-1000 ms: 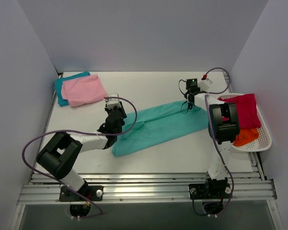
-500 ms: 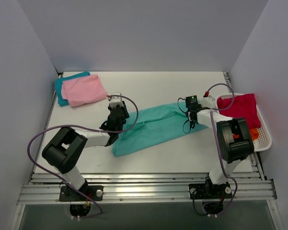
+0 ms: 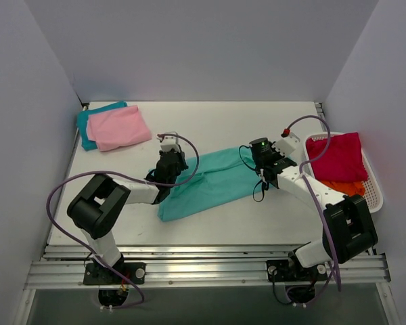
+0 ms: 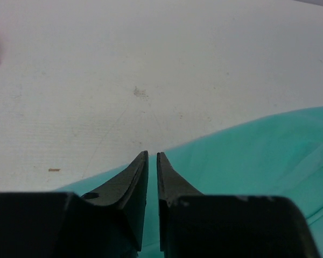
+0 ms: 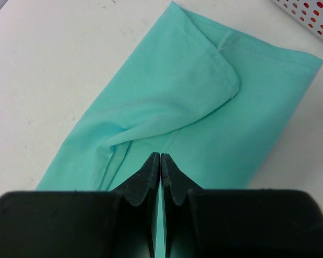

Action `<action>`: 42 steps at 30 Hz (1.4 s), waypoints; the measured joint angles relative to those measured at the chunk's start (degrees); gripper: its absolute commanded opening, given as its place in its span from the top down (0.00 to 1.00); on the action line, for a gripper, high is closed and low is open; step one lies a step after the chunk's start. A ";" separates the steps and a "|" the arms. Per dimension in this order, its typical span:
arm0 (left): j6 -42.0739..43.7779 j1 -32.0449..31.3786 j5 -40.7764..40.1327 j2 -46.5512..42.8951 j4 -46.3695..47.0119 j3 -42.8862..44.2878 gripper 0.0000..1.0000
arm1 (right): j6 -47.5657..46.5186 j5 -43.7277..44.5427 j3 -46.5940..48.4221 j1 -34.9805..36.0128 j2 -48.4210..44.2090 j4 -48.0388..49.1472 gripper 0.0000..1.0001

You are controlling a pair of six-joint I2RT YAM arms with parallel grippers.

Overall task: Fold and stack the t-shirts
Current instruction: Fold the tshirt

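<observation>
On the table (image 3: 216, 122), we see the mint green t-shirt (image 3: 210, 183) lying as long as a second ago. Its right end has not travelled leftward with the right gripper (image 5: 160, 156), which is closed and empty above the cloth. The basket (image 3: 373, 198) at the right holds the crimson t-shirt (image 3: 338, 159) over the orange t-shirt (image 3: 342, 186). The left gripper (image 4: 152, 155) has narrowed at the shirt's left edge; we cannot tell whether it pinches cloth.

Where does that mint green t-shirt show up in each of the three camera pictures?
Top external: mint green cloth t-shirt, a slanted strip mid-table.
Left wrist: lower right.
Right wrist: fills the centre.
Shared landmark: bare white table around it.
</observation>
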 measured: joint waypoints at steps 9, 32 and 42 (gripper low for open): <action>-6.40 -1.31 5.97 1.36 -1.51 -0.33 0.87 | -0.02 0.33 0.00 0.00 0.15 -0.44 0.99; -17.88 -21.44 -1.79 -26.40 -20.09 -7.45 0.19 | -0.09 0.94 -2.05 0.00 -4.33 -0.57 0.98; -32.59 -20.17 -21.64 -31.19 -44.17 -6.86 0.16 | -0.50 0.87 -2.58 0.07 -4.76 -0.02 0.98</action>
